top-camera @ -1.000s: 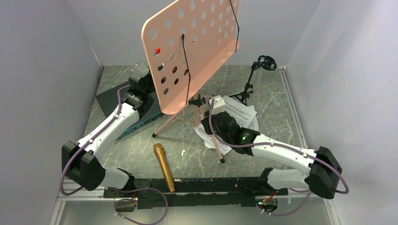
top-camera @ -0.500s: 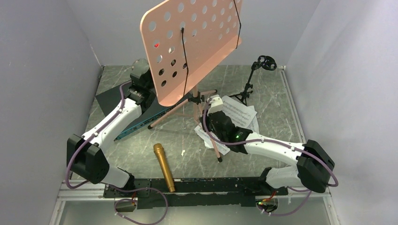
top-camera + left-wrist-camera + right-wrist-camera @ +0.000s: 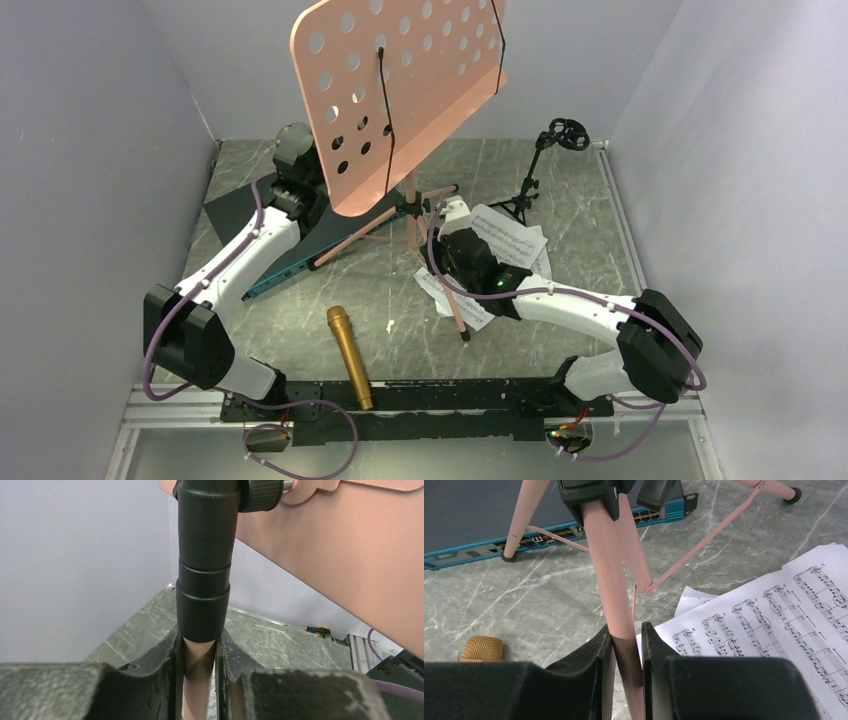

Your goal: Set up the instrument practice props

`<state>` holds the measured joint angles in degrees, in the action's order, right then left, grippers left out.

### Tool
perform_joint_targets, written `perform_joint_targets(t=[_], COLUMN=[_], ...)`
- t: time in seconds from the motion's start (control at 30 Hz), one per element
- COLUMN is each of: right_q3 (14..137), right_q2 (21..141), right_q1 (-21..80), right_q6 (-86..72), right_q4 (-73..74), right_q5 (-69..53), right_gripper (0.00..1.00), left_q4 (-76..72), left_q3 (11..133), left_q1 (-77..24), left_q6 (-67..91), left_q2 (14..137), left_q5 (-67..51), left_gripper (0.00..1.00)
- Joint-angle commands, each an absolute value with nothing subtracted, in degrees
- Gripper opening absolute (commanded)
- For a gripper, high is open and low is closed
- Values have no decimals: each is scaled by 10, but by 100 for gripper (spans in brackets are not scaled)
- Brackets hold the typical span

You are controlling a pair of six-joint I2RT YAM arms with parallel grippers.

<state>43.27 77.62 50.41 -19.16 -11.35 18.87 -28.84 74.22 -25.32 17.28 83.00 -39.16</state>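
Pink stand (image 3: 400, 90) work: clamps its pole in left tool (image 3: 198, 652), one leg in right tool (image 3: 626, 647). Has tipped the desk higher and more upright this last second, so probably near standing it. Leaves pages (image 3: 512, 240) beside right tool, microphone (image 3: 350, 360) in front of both.

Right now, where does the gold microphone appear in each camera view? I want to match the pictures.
Top external: the gold microphone lies flat, low in the picture and left of centre, mesh head pointing up the picture.
Left wrist: not in it.
Right wrist: only its mesh head shows, at the lower left.
Shared landmark: the pink music stand, visible in all three views.
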Motion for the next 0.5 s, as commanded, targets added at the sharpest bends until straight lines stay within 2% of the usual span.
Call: perform_joint_targets(t=[0.0,0.1,0.47], right_q3=[420,421,421], right_q2=[802,805,801], right_q1=[474,475,475], right_q6=[-225,-226,-221], right_q4=[-24,-22,-14], right_q5=[238,230,244], right_gripper=[0,0,0], left_q4=[-419,-399,-380], left_q3=[769,752,708], left_q1=[-237,-237,-237], left_q6=[207,196,179], left_q2=[764,749,717], left_q5=[-354,-335,-283], left_gripper=[3,10,56])
